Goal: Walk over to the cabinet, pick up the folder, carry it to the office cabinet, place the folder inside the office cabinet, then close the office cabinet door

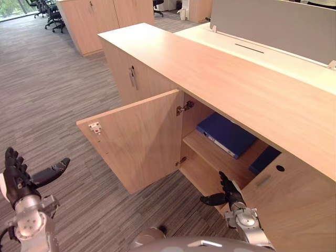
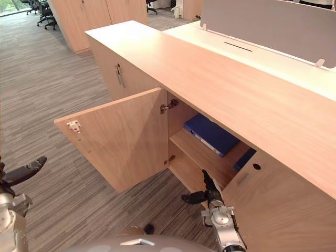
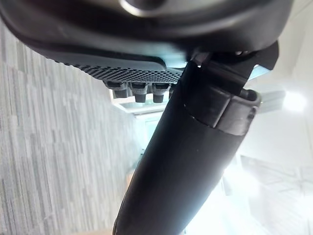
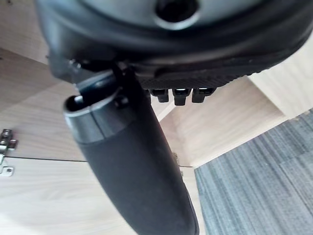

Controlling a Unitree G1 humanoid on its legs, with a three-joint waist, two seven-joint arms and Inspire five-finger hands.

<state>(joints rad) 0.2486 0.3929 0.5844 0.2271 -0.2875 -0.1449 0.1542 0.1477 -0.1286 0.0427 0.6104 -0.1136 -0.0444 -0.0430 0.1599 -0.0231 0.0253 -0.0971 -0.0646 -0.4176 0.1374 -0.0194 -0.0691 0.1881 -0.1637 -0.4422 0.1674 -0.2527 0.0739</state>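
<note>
A blue folder [image 1: 227, 134] lies flat on the upper shelf inside the open wooden office cabinet [image 1: 220, 79]. The cabinet door [image 1: 137, 142] stands swung out to the left. My right hand [image 1: 229, 192] hangs low in front of the cabinet's opening, fingers straight and thumb spread, holding nothing. At the lower left over the carpet my left hand [image 1: 18, 176] is raised, open and empty, well clear of the door. In the right wrist view the thumb [image 4: 132, 161] points at the cabinet's wooden inside.
A second blue item [image 1: 265, 159] lies further right on the same shelf. The shut right door [image 1: 294, 205] has a round hole. A white desk with a grey screen [image 1: 273, 23] stands behind the cabinet. More wooden cabinets [image 1: 94, 18] and office chairs [image 1: 52, 18] stand far off.
</note>
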